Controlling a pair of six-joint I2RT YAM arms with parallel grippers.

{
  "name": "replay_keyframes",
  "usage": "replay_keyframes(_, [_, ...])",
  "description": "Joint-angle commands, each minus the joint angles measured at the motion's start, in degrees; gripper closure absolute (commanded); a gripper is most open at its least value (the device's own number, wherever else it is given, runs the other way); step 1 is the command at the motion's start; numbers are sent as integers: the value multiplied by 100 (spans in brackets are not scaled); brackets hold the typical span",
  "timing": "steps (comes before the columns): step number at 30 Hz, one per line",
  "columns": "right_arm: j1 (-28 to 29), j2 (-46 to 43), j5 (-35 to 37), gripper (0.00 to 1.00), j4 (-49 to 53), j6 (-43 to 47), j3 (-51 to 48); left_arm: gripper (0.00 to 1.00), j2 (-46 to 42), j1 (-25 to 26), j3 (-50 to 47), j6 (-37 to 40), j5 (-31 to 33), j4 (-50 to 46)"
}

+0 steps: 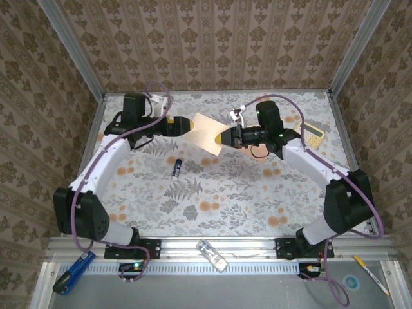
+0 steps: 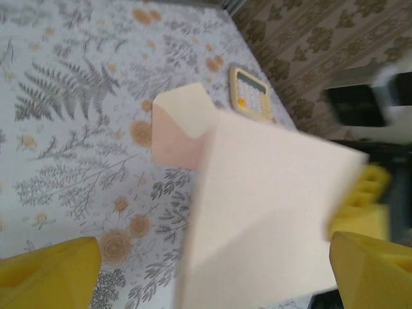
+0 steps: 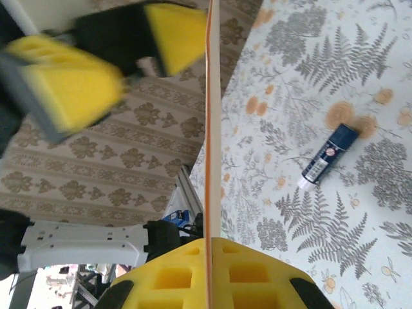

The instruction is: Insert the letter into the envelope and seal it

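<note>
The letter (image 1: 206, 132), a plain peach sheet, hangs in the air at the back middle of the table. My right gripper (image 1: 225, 137) is shut on its right corner; the right wrist view shows the letter (image 3: 212, 129) edge-on, pinched between the yellow pads (image 3: 211, 241). My left gripper (image 1: 187, 123) is open at the sheet's left corner, its yellow fingers wide apart on either side of the letter (image 2: 257, 212). Beyond the sheet is the envelope (image 2: 174, 138), salmon-pink with a cream pointed flap, its right part hidden by the letter.
A dark blue glue stick (image 1: 176, 167) lies on the floral tablecloth in front of the grippers. A cream calculator (image 1: 313, 135) sits at the right. A clear vial (image 1: 212, 255) and a blue-and-black tool (image 1: 71, 273) lie by the front rail. Patterned walls enclose three sides.
</note>
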State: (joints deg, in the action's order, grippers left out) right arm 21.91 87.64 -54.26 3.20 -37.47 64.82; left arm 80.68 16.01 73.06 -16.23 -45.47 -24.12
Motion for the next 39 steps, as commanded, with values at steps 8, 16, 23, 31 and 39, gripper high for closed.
replay_keyframes(8, [37, 276, -119, 100, 379, 188, 407, 10, -384, 285, 229, 527, 2, -929])
replay_keyframes(16, [123, 276, -547, 100, -169, -76, 366, 9, -87, 569, 51, 395, 42, -539])
replay_keyframes(23, [165, 163, -794, 100, -700, -286, 273, 9, 53, 579, 0, 237, -84, -258])
replay_keyframes(31, [224, 166, -888, 100, -1208, -530, 216, 9, -5, 560, -120, 53, -121, 52])
replay_keyframes(39, [235, 252, -1017, 100, -2104, -1095, 59, 9, -110, 367, -255, -340, -467, 616])
